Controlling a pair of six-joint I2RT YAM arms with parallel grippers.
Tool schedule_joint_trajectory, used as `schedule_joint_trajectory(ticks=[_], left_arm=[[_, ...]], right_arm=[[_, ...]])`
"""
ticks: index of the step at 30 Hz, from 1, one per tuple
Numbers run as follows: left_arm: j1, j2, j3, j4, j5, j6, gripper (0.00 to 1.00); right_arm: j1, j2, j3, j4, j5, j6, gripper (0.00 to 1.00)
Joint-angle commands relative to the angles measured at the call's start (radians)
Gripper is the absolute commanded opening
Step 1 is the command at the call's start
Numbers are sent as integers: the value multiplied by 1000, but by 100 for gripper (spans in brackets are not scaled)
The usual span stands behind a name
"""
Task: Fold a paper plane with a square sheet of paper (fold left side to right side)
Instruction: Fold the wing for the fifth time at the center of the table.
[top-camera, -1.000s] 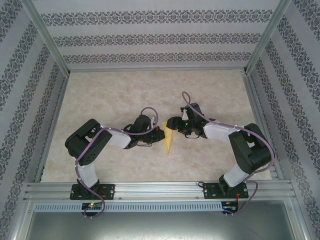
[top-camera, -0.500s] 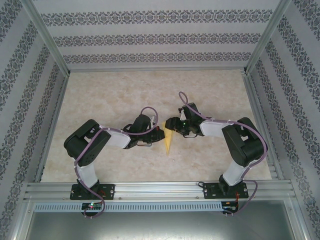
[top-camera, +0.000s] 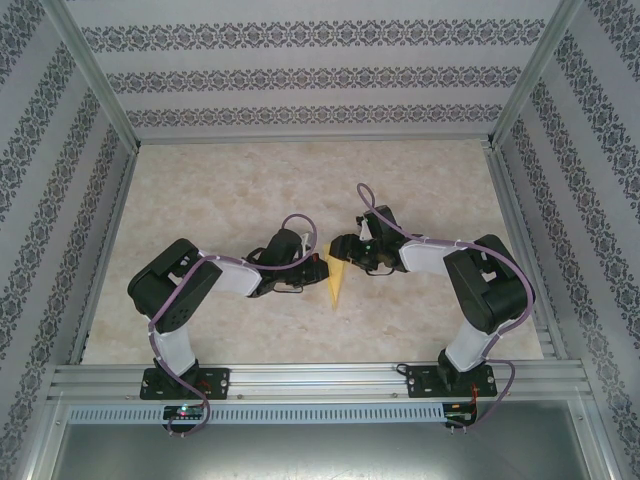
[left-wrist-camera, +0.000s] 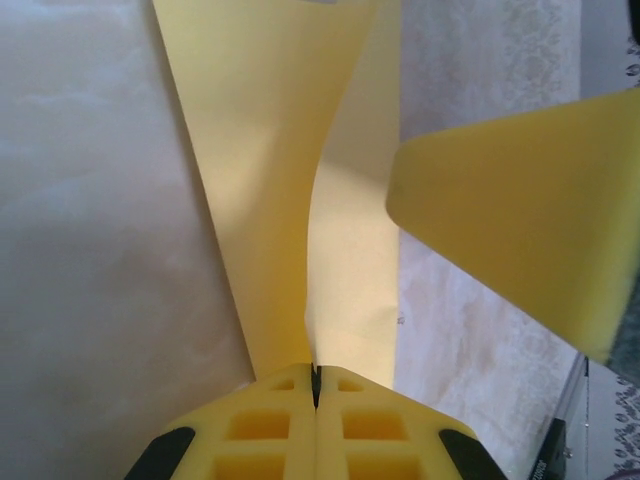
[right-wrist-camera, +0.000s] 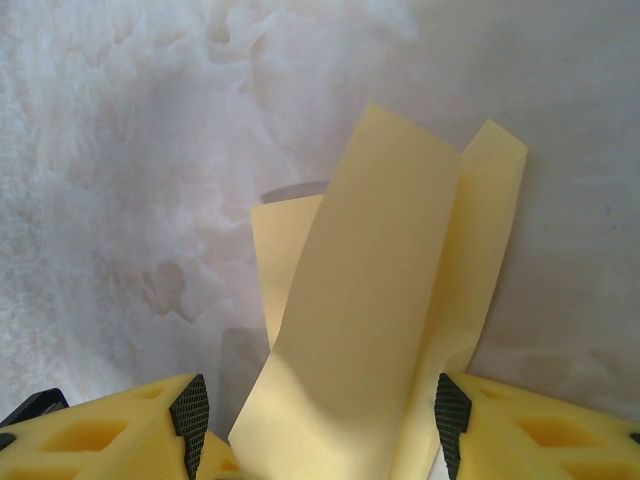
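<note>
left end effector (left-wrist-camera: 315, 388): clamped on paper plane (left-wrist-camera: 265, 150) | right end effector (right-wrist-camera: 320, 425): wide, straddling it

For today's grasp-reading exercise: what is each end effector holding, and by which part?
The left end effector pinches the paper plane at its edge, fingers shut. The right end effector is open around it, holding nothing.

We see left gripper (top-camera: 321, 268) and right gripper (top-camera: 339, 248) flanking the paper plane (top-camera: 336, 282) closely; far table (top-camera: 230, 185) open, patterned walls (top-camera: 300, 80) bound it.
</note>
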Motion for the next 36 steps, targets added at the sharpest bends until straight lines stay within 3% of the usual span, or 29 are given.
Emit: schedule_joint_trajectory(ticks=[1,16,36], left_arm=[[9,-30,43,-83,-30,76,0],[9,-8,87,-165,-62,127,0],[9,42,71,-134,-49,108,0]], right_arm=[[10,26,39,-28,-9,-10,63],[18,80,77,-121,8,-34,63],[24,78,78,-118,7,-35,63]])
